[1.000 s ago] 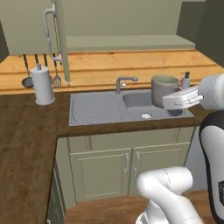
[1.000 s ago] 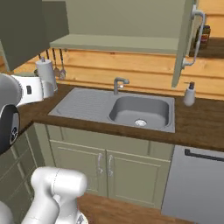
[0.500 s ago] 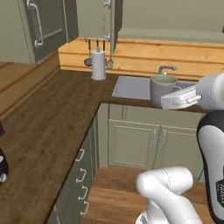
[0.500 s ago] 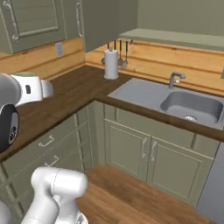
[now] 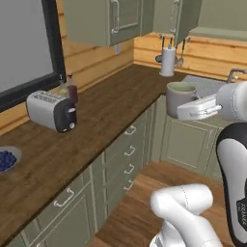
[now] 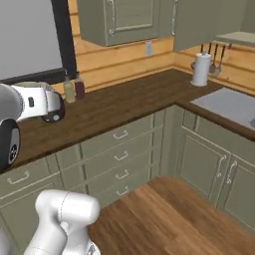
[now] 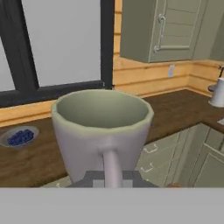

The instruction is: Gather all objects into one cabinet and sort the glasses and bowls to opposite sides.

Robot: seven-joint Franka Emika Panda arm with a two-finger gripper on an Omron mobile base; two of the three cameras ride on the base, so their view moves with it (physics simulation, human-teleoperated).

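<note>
One grey mug [image 5: 180,98] rides upright in the gripper [image 5: 193,110], held in the air in front of the arm, out over the floor just off the corner of the wooden counter [image 5: 96,125]. From the hand view the mug [image 7: 103,131] stands right in front, its handle pointing straight back at the camera, and the jaws are closed tight on that handle (the fingertips themselves are hidden behind it). Its inside is pale green-grey and holds nothing that can be seen.

On the counter's left run a silver toaster [image 5: 51,110] sits near the wall, with two small bottles [image 5: 68,88] just behind it against the wood panelling. Nearer the camera, at the left edge of the left base view, lies a plate of blue berries [image 5: 6,160]; the hand view shows the same plate [image 7: 18,137] on the counter below the dark-framed window [image 7: 61,43]. Olive-grey wall cabinets [image 5: 108,21] hang above the counter with pale tubular handles, one of their doors, by the corner, standing open. At the far corner a white canister [image 5: 168,61] stands on the counter against the wall, with dark utensils hanging beside it, and the sink [image 6: 226,104] lies just to its right in the right base view. In that view the white wrist [image 6: 35,101] of the arm crosses the left edge, in front of the bottles.
</note>
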